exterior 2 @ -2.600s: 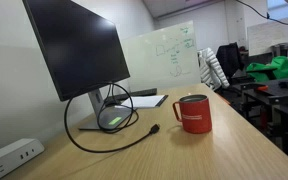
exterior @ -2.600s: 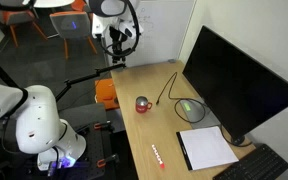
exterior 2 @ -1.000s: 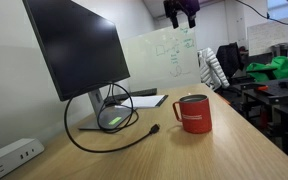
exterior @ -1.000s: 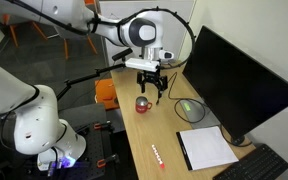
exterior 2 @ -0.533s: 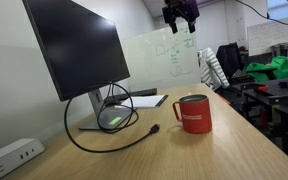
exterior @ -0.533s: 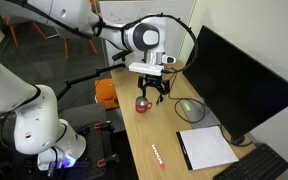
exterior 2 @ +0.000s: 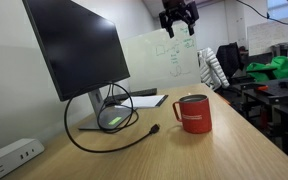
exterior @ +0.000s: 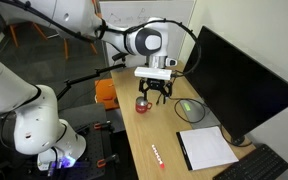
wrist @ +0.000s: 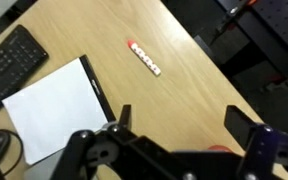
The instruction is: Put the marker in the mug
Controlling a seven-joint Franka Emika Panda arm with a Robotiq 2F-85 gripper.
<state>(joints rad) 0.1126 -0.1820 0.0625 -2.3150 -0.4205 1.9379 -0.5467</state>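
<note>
The marker (exterior: 159, 154), a short whitish stick with red markings, lies on the wooden desk near its front edge; it also shows in the wrist view (wrist: 144, 58). The red mug (exterior: 141, 103) stands upright further back on the desk and is large in an exterior view (exterior 2: 193, 113). My gripper (exterior: 158, 98) hangs open and empty in the air well above and beside the mug, far from the marker. It shows high up in an exterior view (exterior 2: 177, 19), and in the wrist view (wrist: 179, 118) its two fingers stand wide apart.
A white notepad (exterior: 206, 147) lies next to the marker, with a keyboard (exterior: 259, 166) beyond it. A large monitor (exterior: 236, 82) stands along one side, with a coiled black cable (exterior: 191, 109) at its foot. An orange object (exterior: 105, 92) sits off the desk's edge.
My arm has swung in from the far back of the desk and come down over the mug. In the last second it drifted slightly toward the monitor. The marker and mug have not moved.
</note>
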